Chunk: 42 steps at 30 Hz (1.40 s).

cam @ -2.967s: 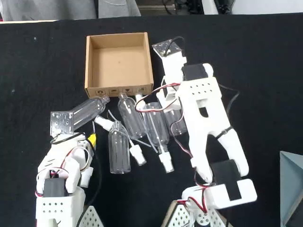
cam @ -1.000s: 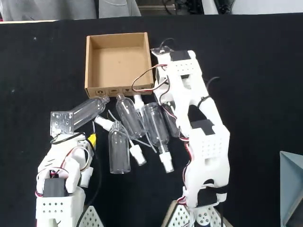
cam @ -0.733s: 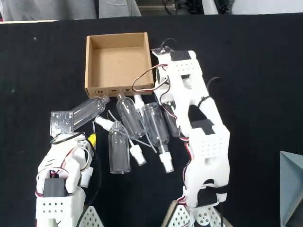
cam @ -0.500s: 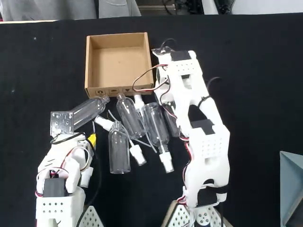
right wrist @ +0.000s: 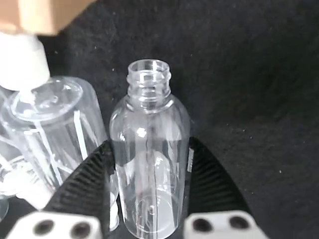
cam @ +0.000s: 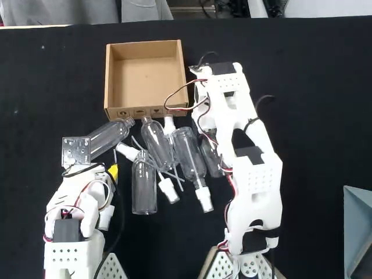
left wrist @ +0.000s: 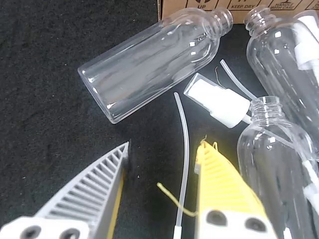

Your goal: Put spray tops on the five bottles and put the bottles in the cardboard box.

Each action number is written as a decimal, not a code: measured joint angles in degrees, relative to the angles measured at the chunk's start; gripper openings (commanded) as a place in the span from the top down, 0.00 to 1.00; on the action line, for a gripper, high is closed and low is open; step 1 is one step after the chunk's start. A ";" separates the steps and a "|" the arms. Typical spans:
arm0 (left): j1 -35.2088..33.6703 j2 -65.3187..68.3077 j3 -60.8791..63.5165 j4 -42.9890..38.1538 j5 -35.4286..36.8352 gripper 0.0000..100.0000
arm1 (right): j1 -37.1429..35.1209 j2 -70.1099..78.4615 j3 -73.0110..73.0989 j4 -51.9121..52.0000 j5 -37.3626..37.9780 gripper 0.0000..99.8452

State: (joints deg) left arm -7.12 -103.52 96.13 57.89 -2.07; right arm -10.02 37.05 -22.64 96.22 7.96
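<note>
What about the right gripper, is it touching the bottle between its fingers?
Touching. In the right wrist view the right gripper has its black fingers against both sides of the uncapped bottle, no gap showing.

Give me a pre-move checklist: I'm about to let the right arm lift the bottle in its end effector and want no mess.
1. Grip: the right end effector has its fingers against both sides of the uncapped bottle: ok.
2. Spray top on that bottle: the neck is bare, so it is not ready for boxing: not ok.
3. Clearance: a neighbouring bottle lies close against one finger and may get dragged: not ok.
4. Cardboard box: upright, open, nothing inside: ok.
5. Left end effector: open, with a thin tube lying loose between its fingers: ok.
</note>
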 measured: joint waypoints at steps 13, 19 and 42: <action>0.00 0.00 0.00 0.00 0.00 0.80 | 0.00 -9.49 2.55 2.73 0.00 0.97; 0.00 0.00 0.00 0.00 0.00 0.80 | 0.00 -15.74 6.68 2.73 0.00 0.97; 0.00 0.00 0.00 0.00 0.00 0.80 | 0.00 -40.53 23.47 1.76 3.60 0.97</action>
State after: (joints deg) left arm -7.12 -103.52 96.13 57.89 -2.07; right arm -10.02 -3.47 0.84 97.98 11.56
